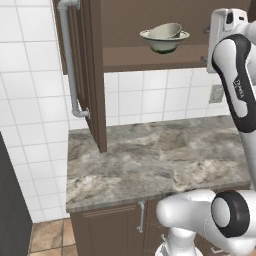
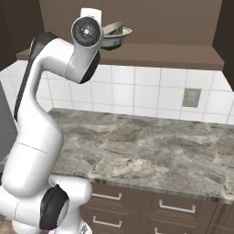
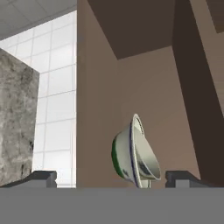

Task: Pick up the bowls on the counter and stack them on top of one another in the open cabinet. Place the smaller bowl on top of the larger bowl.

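Left base view: the larger bowl (image 1: 164, 42) is seen at top centre, set on the shelf of the cabinet (image 1: 150, 59), with the smaller bowl (image 1: 167, 31) nested inside it, tilted
Cabinet door: swung open at upper left, its bar handle (image 1: 69, 60) seen vertical
Counter: the counter (image 1: 155, 157) is spread across the middle of the frame
Right base view: both bowls are partly hidden behind the arm's joint at top centre
Hand view: the gripper (image 3: 111, 180) is shown at the bottom edge, fingers spread wide apart, nothing held; the stacked bowls lie between the fingertips, just beyond them
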Tool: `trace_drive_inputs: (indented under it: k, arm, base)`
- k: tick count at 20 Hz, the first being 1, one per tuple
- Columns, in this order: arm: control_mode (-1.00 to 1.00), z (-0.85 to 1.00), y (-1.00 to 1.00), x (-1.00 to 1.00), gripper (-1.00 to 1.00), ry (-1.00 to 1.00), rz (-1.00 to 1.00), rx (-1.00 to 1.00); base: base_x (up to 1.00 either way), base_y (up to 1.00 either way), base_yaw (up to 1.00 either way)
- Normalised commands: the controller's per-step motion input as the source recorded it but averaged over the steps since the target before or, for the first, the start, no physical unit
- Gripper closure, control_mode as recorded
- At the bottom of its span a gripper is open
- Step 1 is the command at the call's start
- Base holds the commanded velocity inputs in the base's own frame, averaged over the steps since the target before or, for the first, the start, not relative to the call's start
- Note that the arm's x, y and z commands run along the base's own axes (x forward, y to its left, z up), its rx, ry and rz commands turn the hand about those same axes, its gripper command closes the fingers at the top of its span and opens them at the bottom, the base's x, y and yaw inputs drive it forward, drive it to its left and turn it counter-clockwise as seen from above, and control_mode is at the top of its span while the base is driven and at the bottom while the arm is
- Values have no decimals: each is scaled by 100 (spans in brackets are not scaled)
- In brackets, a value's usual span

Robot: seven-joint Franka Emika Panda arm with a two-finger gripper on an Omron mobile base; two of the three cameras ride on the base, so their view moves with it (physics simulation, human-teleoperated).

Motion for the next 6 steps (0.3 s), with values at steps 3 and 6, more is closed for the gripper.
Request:
trace_drive_inputs:
  k: [3, 6]
  arm:
    - [-100, -13, -43, -100, -100, 0, -5, 4]
    - [-100, -15, -37, -99, -100, 2, -5, 5]
  base:
    - [0, 0, 0]
    - [0, 0, 0]
